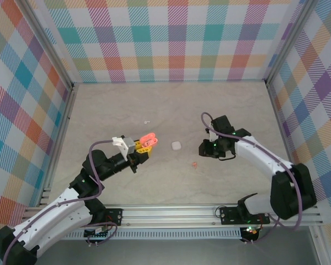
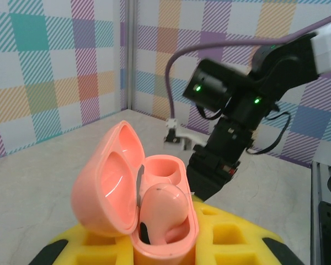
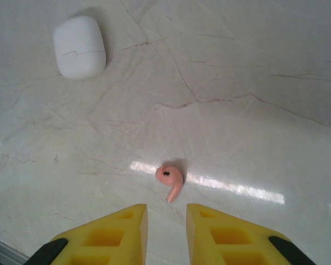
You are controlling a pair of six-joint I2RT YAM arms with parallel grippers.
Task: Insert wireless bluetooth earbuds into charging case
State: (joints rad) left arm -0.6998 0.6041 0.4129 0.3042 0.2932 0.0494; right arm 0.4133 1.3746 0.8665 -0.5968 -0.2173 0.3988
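My left gripper (image 1: 142,147) is shut on a coral-pink charging case (image 2: 154,210) and holds it above the table with its lid swung open. One pink earbud (image 2: 163,212) sits in the near slot; the far slot (image 2: 163,168) is hollow. A second pink earbud (image 3: 170,179) lies on the table just ahead of my right gripper (image 3: 166,212), whose yellow fingers (image 3: 124,226) stand slightly apart with nothing between them. In the top view this earbud (image 1: 194,164) lies between the two arms, below and left of the right gripper (image 1: 203,148).
A closed white case (image 3: 79,47) rests on the table, between the grippers in the top view (image 1: 176,145). A tiny white speck (image 1: 147,122) lies farther back. Plaid walls (image 1: 171,38) enclose the marble table (image 1: 237,105) on three sides.
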